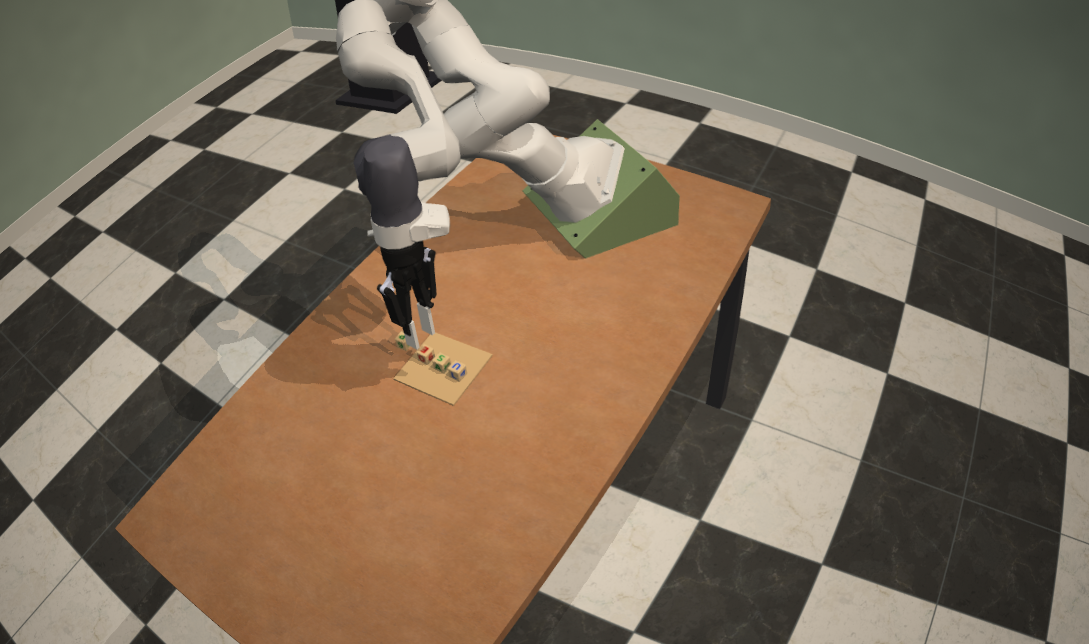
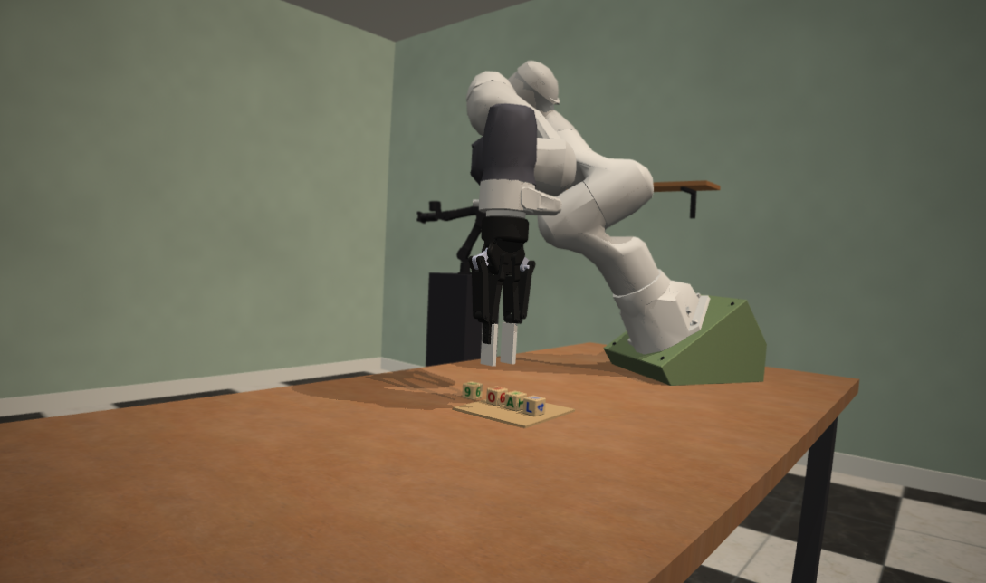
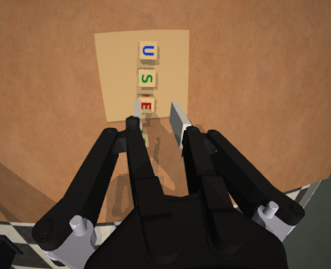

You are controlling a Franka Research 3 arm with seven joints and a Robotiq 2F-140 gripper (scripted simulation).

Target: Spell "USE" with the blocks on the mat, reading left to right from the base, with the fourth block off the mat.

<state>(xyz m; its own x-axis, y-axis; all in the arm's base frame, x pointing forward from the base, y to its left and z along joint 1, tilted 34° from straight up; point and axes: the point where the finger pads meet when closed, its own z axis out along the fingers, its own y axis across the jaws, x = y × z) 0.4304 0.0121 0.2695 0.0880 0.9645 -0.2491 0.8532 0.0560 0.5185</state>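
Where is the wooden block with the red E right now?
The wooden block with the red E sits on the mat, beside the green S block.
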